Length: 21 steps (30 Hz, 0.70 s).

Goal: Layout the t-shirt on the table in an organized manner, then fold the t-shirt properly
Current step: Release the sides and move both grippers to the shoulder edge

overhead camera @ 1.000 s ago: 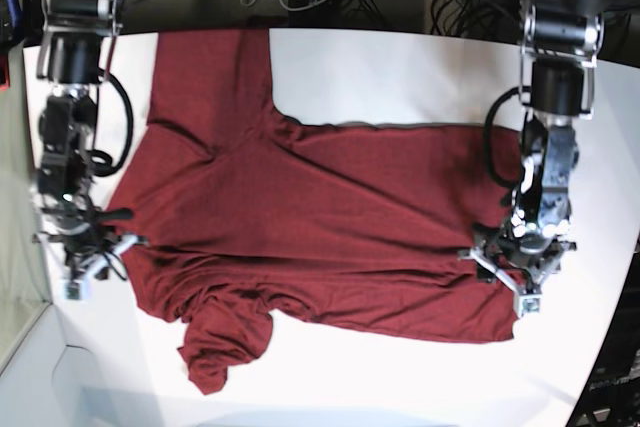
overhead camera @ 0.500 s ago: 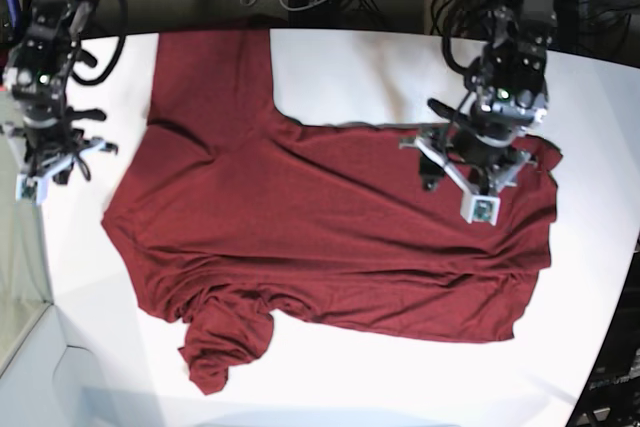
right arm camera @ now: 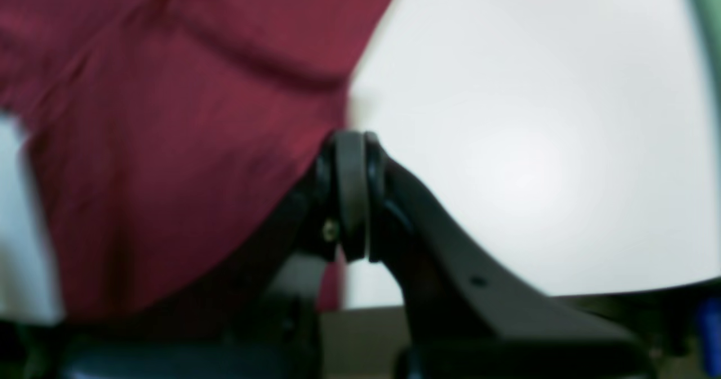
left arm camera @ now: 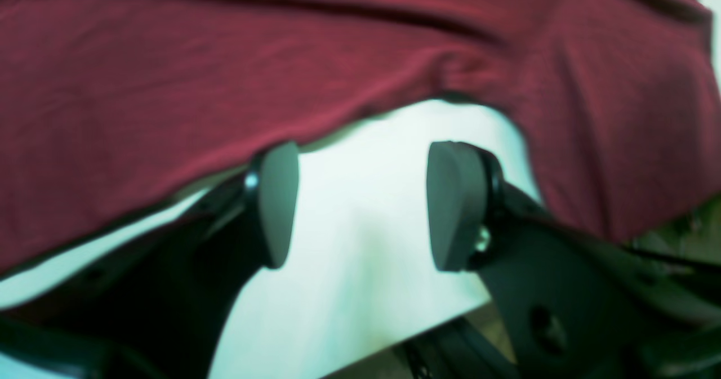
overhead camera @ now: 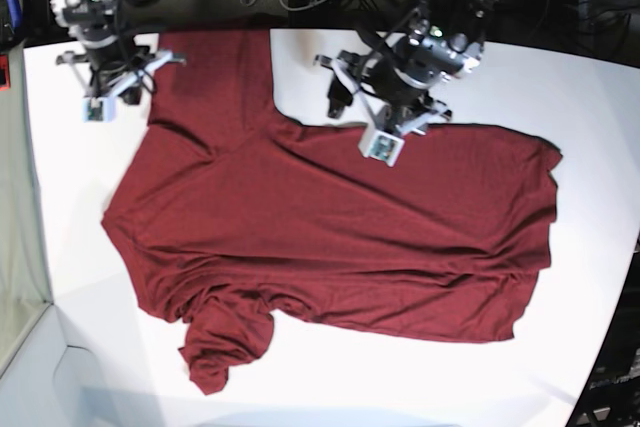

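T-shirt (overhead camera: 330, 227) edge lies just beyond open left pincer (left arm camera: 360, 204).

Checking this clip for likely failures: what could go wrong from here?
1. The lower sleeve is bunched and twisted; folding now would probably trap wrinkles.
2. The left end effector is open beside the shirt edge over bare table; closing may miss the fabric.
3. The right end effector is shut beside the upper sleeve; sweeping could drag it.

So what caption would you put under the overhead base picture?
Maroon t-shirt spread across the white table, one sleeve bunched, both arms' tools at its far edge.
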{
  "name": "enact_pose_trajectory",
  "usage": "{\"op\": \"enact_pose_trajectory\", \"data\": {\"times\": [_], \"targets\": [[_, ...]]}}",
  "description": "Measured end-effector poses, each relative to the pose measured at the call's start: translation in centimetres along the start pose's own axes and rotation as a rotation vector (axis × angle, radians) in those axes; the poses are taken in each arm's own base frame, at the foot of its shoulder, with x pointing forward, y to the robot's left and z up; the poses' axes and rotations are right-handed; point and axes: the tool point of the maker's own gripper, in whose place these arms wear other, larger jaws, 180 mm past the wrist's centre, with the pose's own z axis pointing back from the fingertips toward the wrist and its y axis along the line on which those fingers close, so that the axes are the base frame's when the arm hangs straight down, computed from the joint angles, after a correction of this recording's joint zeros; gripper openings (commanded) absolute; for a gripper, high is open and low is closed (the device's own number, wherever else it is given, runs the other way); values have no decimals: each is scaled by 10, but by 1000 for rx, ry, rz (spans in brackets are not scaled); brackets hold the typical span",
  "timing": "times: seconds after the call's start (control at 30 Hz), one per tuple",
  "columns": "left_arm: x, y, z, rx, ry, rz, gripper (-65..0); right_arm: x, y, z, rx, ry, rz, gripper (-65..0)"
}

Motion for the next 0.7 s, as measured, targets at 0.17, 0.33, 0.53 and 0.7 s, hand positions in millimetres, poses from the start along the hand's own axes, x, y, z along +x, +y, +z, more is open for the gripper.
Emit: {"op": "enact_pose_trajectory", "data": {"times": [0.17, 0.33, 0.53, 0.7], "targets": [[13, -27, -9, -69, -16, -84, -298, -23, 36, 4, 100, 55, 28, -650], [15, -30, -9, -76, -21, -94, -298, -34, 74, 8, 203, 85, 59, -650], [10, 24, -2, 50, -9, -58, -298, -50, 104, 4, 289, 125, 69, -650], [-19, 63, 14, 148, 43, 29, -298, -56, 125, -15, 352, 146, 59, -650]]}}
